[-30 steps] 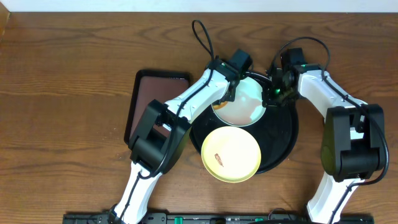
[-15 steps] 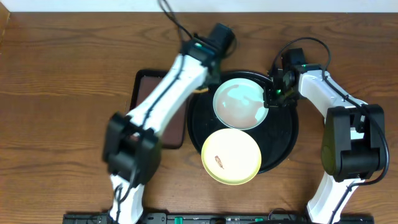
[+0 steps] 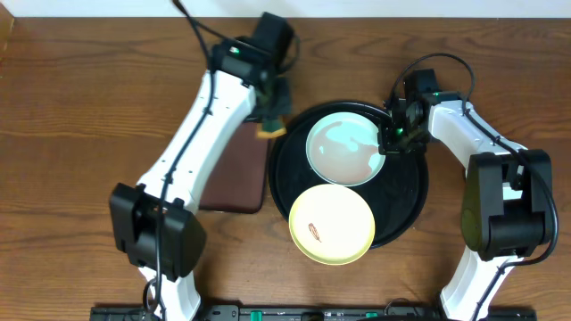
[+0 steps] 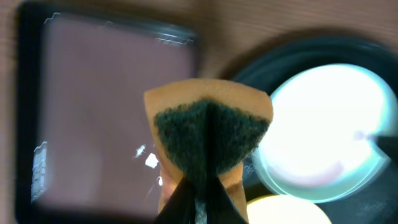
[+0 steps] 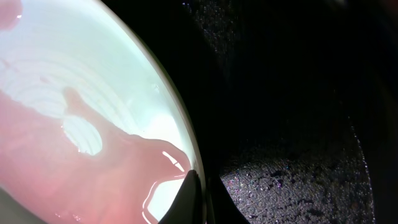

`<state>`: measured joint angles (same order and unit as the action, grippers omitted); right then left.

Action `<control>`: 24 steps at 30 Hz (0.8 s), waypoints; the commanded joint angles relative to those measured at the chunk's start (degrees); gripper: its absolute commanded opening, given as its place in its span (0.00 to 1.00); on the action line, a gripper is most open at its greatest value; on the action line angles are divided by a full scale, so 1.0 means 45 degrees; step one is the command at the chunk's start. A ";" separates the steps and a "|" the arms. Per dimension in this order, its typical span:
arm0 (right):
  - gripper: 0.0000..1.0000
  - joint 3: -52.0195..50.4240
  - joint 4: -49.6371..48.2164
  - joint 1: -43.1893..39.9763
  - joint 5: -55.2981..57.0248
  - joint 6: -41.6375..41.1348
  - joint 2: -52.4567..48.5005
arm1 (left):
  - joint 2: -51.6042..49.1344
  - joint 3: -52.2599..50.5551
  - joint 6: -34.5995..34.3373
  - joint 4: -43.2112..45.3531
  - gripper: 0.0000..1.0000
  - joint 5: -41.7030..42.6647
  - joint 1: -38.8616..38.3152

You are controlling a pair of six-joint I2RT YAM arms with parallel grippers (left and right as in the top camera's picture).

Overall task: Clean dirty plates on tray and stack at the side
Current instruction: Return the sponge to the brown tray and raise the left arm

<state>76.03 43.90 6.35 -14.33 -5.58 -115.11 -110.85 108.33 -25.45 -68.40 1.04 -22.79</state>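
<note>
While the left arm crosses the left half of the overhead view, it hides the upper end of the brown rectangular tray [image 3: 239, 178], which lies on the dark wood tabletop [image 3: 89, 107]. At the arm's tip, in the upper middle of the frame, the left gripper [image 3: 272, 114] is clamped on a sponge [image 4: 208, 124]. Its two fingers [image 4: 180, 202] pinch the lower end so tightly that the sponge folds, dark green scouring face toward the wrist camera, orange foam at the edges. The sponge hangs above the upper right corner of the brown tray, just beside the rim of the black tray [image 3: 406, 196] and clear of both plates. The left wrist view is blurred behind the sponge, so fine detail there is lost.

On the black tray, at the centre of the overhead view, the mint-green plate [image 3: 343, 150] sits in the upper part. Below it, the yellow plate [image 3: 331, 223] has its lower edge reaching over the tray's rim. A small reddish-brown smear [image 3: 314, 226] marks the yellow plate left of its centre.

Farther right, the right gripper [image 3: 390, 138] has its fingers closed together at the mint-green plate's right edge. In the right wrist view the tips meet the rim at the bottom of the frame. Whether the rim is pinched between them cannot be made out. A pinkish sheen covers part of that plate, reflection or film being impossible to tell.
</note>
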 commanded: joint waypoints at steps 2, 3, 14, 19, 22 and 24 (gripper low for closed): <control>0.01 -0.0102 0.0010 -0.0146 0.0505 0.0219 -0.0170 | -0.0039 -0.0665 0.0219 -0.0860 0.07 -0.1093 0.1384; 0.01 -0.0102 0.0005 -0.0151 0.0505 0.0214 -0.0170 | -0.0039 -0.1020 0.0330 -0.0792 0.08 -0.1044 0.1530; 0.01 -0.0102 -0.0039 -0.0151 0.0505 0.0214 -0.0170 | -0.0034 -0.5309 0.0325 0.2336 0.08 -0.1059 0.2098; 0.01 -0.0102 -0.0034 -0.0151 0.0505 0.0214 -0.0170 | 0.0408 -0.5246 0.0330 0.2322 0.34 -0.0996 0.2424; 0.01 -0.0102 -0.0058 -0.0151 0.0505 0.0214 -0.0170 | 0.1311 -0.5236 0.0325 0.2050 0.49 -0.0743 0.2691; 0.01 -0.0102 -0.0087 -0.0151 0.0500 0.0214 -0.0170 | 0.2283 -0.5231 0.0325 0.1783 0.57 -0.0495 0.2992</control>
<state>76.01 43.66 6.35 -14.09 -5.58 -115.11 -108.22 84.01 -23.88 -59.20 -2.46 -11.07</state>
